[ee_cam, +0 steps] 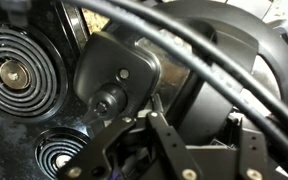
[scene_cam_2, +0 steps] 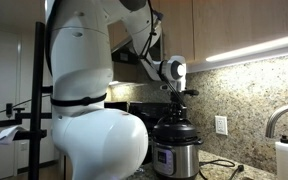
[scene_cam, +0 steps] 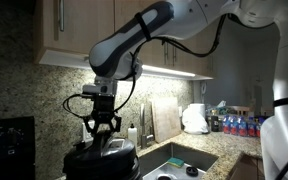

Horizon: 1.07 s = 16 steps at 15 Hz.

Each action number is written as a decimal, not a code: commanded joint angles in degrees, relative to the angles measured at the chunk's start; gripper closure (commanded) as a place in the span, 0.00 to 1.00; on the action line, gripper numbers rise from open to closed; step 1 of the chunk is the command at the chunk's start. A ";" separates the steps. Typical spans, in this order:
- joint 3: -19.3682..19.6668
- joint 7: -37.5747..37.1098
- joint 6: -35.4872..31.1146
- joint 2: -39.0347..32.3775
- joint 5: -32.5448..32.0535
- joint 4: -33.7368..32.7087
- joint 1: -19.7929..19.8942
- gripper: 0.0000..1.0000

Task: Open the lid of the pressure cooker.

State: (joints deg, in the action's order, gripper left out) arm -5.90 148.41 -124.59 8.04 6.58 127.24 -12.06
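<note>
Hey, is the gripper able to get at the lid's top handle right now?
Yes. The gripper hangs directly above the lid, fingers pointing down, and already touches the handle. Whether it has closed on the handle cannot be told.

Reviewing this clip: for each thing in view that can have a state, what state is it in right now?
lid: on the cooker, closed.
pressure cooker: upright on the counter, lid on.
gripper: down at the lid's top handle; cannot tell if it has closed on it.
stove coils: dark, not glowing.
sink: a sponge and a small dark round object in it.
</note>
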 commanded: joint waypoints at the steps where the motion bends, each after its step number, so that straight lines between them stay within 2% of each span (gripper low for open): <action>1: -0.27 -2.40 0.14 0.61 0.92 -0.48 0.51 0.86; 8: -0.65 -10.30 1.41 1.62 0.42 -1.22 0.41 0.86; 16: -0.62 -16.38 -0.61 1.19 0.33 -1.58 0.33 0.86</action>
State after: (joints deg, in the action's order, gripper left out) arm -5.85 134.78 -123.87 8.58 6.56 126.34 -12.04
